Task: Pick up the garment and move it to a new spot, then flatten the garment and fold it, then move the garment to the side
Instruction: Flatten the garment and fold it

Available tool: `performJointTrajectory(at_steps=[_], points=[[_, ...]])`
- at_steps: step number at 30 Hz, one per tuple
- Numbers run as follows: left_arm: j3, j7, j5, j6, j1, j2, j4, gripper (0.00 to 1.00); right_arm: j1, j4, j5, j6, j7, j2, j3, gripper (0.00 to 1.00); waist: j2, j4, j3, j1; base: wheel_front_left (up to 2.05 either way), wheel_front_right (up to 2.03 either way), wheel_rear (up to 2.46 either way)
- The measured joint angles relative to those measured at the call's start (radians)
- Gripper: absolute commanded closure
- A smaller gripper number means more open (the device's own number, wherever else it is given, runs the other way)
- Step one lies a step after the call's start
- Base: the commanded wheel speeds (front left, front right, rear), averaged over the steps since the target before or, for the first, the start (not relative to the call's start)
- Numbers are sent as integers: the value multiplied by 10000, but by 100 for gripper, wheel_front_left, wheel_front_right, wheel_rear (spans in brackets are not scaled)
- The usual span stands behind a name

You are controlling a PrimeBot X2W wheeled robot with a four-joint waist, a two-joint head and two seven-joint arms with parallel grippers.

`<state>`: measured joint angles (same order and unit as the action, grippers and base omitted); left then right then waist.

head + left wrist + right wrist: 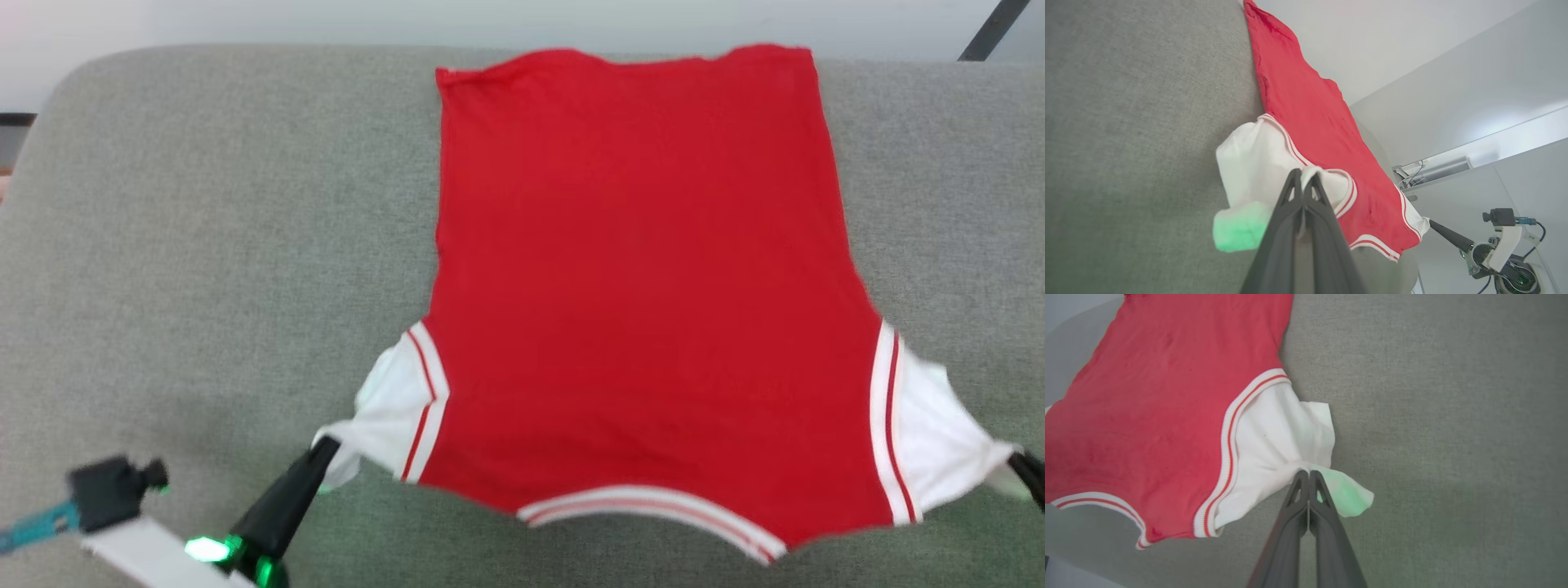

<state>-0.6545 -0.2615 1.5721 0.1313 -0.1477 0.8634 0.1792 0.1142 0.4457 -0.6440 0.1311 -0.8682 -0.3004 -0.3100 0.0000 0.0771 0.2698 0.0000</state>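
The garment (645, 294), a bright red jersey with white sleeves and striped trim, is held spread out by its sleeves, its collar end lifted off the grey cushion, collar nearest me and hem at the far edge. No numerals show on the upturned side. My left gripper (325, 447) is shut on the white left sleeve (1257, 163), pinching its cuff (1303, 171). At the right edge of the head view my right gripper (1019, 459) is shut on the other white sleeve (1278, 441), fingertips meeting on the cloth (1308, 473). Both sleeves are drawn outward and taut.
The grey fabric cushion (220, 245) runs wide to the left of the garment, with a rounded far-left corner. A pale wall lies beyond its far edge. In the left wrist view the right arm (1498, 249) shows past the garment.
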Motion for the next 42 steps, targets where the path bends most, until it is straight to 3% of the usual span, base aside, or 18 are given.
performJointTrajectory(at_steps=[5,11,20,34,35,37,38,42], points=[[554,0,-203,0,1287,284,485,100,902,608,-303,0,-441,282,-439,100,0,19,-40,0,0,0,0],[368,17,-619,0,1573,311,318,100,1138,669,-230,0,-669,280,-236,100,0,38,65,0,0,0,0],[-552,412,-1271,0,755,-554,-1162,100,524,-970,94,0,-734,-188,1325,100,0,-16,166,0,0,0,0],[-1329,362,-1785,4,-143,-1557,-3290,100,-58,-3051,725,6,874,-988,2869,100,0,116,317,0,0,0,0],[-1354,332,-1779,4,-165,-1572,-3327,100,-76,-3076,763,8,1009,-1030,2907,93,0,109,314,0,0,0,0],[-1386,305,-1760,4,-179,-1574,-3381,100,-127,-3087,848,10,1156,-1097,3003,51,0,82,295,0,0,0,0],[-1409,274,-1751,4,-183,-1572,-3394,100,-173,-3053,848,10,1233,-1112,3010,0,0,64,284,0,0,0,0],[-1457,217,-1739,4,-193,-1515,-3352,100,-271,-2345,777,4,1325,-1227,2823,0,0,-6,249,0,0,0,0]])
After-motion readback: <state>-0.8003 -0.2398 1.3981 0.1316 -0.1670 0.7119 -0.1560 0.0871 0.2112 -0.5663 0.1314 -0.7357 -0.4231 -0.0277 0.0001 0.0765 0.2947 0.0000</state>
